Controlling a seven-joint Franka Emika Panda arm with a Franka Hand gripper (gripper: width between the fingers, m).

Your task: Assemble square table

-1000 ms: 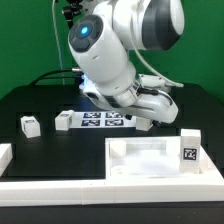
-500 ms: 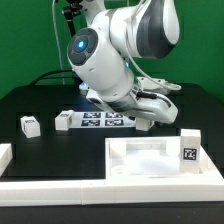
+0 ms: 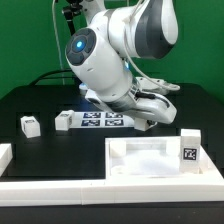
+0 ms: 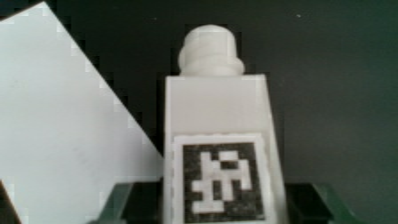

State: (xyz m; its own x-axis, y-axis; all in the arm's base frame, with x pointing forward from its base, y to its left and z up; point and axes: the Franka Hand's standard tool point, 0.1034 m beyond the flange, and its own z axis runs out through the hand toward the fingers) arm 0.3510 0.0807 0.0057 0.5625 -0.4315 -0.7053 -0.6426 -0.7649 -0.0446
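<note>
- Claw [image 4: 219, 205] is pinching a leg [image 4: 217, 110] by the marker board [image 3: 103, 120].
- Tabletop [image 3: 128, 150] is sitting up front, with one leg standing in its right corner.
- Guessing one leg's attached already, three legs still waiting.

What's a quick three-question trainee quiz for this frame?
1. True or false: in the exterior view, the tabletop sits nearer the camera than the marker board.
2. How many loose legs lie to the exterior view's left of the marker board?
3. In the wrist view, what sits between the fingers of the pincer? A) a rail B) a tagged leg C) a tabletop corner

Key: 1 true; 2 two; 3 B.
</note>
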